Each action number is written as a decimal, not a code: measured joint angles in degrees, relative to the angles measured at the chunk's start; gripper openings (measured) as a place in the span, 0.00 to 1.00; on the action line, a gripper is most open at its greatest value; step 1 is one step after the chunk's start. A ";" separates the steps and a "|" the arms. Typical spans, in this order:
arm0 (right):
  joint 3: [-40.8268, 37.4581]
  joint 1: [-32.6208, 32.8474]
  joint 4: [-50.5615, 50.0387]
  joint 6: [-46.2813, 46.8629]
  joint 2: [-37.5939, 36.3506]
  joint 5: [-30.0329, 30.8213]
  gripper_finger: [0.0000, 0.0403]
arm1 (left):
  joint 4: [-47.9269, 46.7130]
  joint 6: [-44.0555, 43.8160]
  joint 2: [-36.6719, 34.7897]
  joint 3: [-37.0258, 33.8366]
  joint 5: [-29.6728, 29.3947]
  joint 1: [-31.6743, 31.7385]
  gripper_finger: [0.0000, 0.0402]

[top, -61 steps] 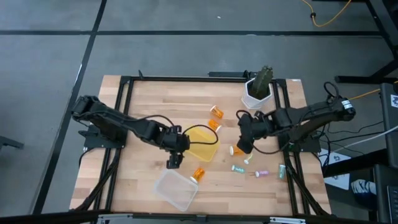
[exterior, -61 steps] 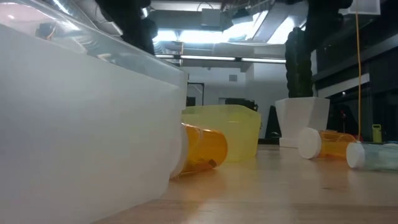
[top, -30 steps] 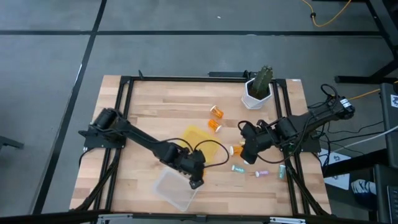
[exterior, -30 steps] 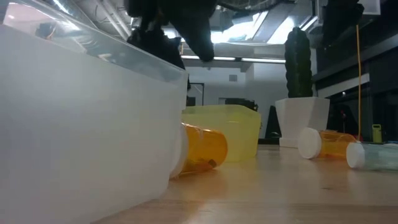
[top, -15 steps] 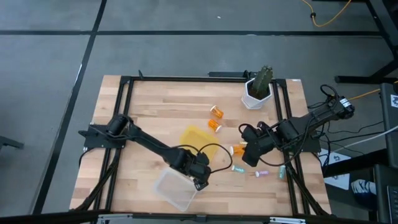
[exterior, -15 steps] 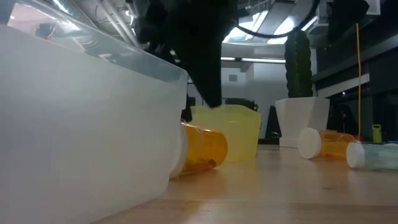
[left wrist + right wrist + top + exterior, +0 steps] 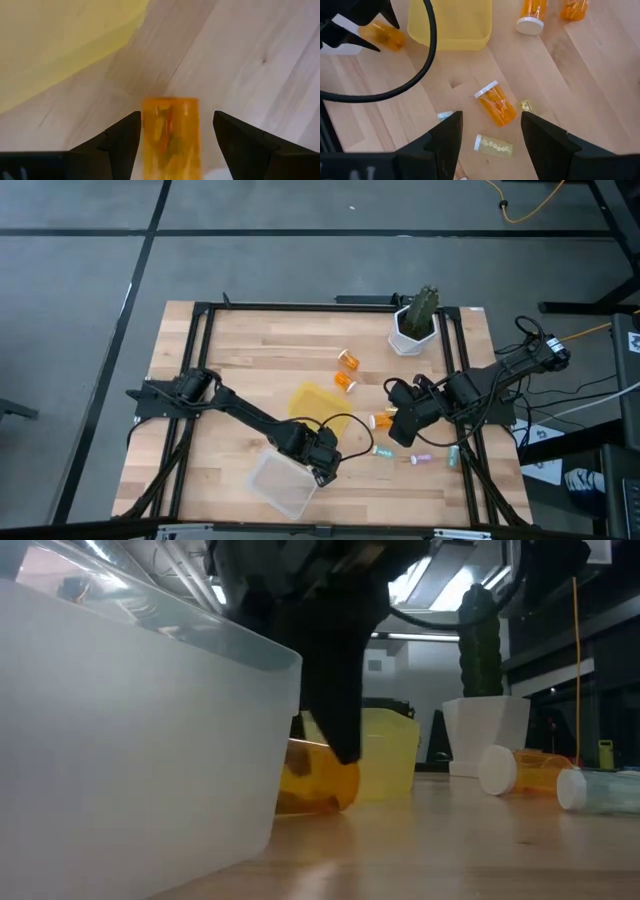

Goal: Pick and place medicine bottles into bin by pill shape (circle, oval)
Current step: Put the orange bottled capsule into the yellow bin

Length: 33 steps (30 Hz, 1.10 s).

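An orange medicine bottle [image 7: 171, 135] lies on its side on the wood, close beside the clear bin [image 7: 130, 740]. My left gripper [image 7: 176, 115] has come down over it, open, one finger on each long side; the low view shows a dark finger [image 7: 335, 720] in front of the bottle [image 7: 312, 778]. My right gripper [image 7: 491, 115] hovers open and empty over another orange bottle [image 7: 496, 105] with a white cap and a small clear vial [image 7: 492, 145]. The yellow bin [image 7: 315, 405] stands at mid-table. My left gripper stands astride the lying orange bottle, fingers slanting down from above and running along it. Whether either finger touches the bottle I cannot tell.
Two more orange bottles [image 7: 350, 360] [image 7: 343, 381] lie beyond the yellow bin. Small pastel vials [image 7: 383, 450] [image 7: 420, 458] [image 7: 453, 455] lie at the near right. A white plant pot [image 7: 412, 330] stands at the far right. The clear bin [image 7: 283, 485] sits near the front edge.
My left gripper has sunk from above the clear bin's rim down to the orange bottle beside it, drifting slightly toward the table's right, its fingers still apart.
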 joint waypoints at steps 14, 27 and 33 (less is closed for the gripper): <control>0.00 0.00 -0.02 -0.02 0.00 0.04 0.51 | -0.44 0.42 0.67 -0.11 0.01 -0.02 0.54; 0.00 -0.01 -0.02 -0.02 0.00 0.04 0.51 | 0.73 1.28 -1.19 0.18 0.00 0.00 0.45; 0.00 -0.01 -0.02 -0.02 0.00 0.04 0.51 | 1.52 6.51 -1.21 4.68 -0.58 0.34 0.45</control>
